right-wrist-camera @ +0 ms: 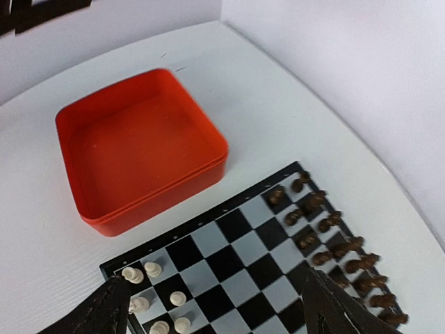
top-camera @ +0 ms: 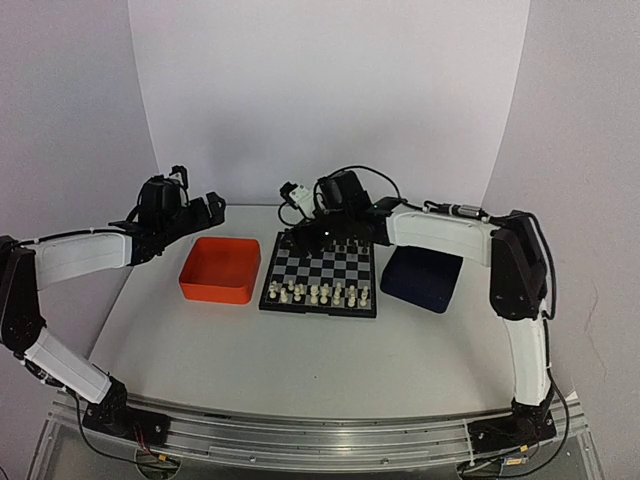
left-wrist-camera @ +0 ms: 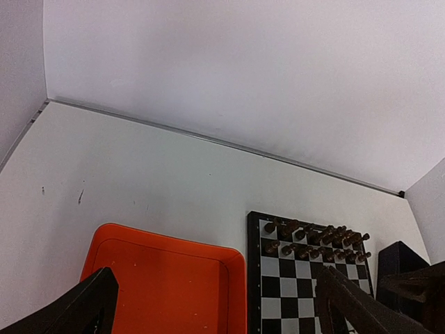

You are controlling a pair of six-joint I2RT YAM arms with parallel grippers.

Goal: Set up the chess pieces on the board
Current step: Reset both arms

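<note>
Left gripper (left-wrist-camera: pixel 217 273), jaws spread wide and holding nothing, hovers above the orange tray (top-camera: pixel 213 293) just left of the board (top-camera: pixel 320 262). The chess pieces (top-camera: pixel 318 293) stand upright in the board's near and far rows. The right gripper (right-wrist-camera: pixel 214 278), jaws parted and empty, hangs over the board's far half, so it is judged the nearer arm.

A white table (top-camera: pixel 300 360) fills the scene, its surface matt, with a few small dark scuffs (left-wrist-camera: pixel 80 197) toward the far left. A white backdrop (top-camera: pixel 330 90) rises behind it, meeting it at a thin grey seam (left-wrist-camera: pixel 208 141). Pale grey walls (top-camera: pixel 60 110) stand at both sides. An aluminium rail (top-camera: pixel 320 437) runs along the near edge. The light is soft and even.
</note>
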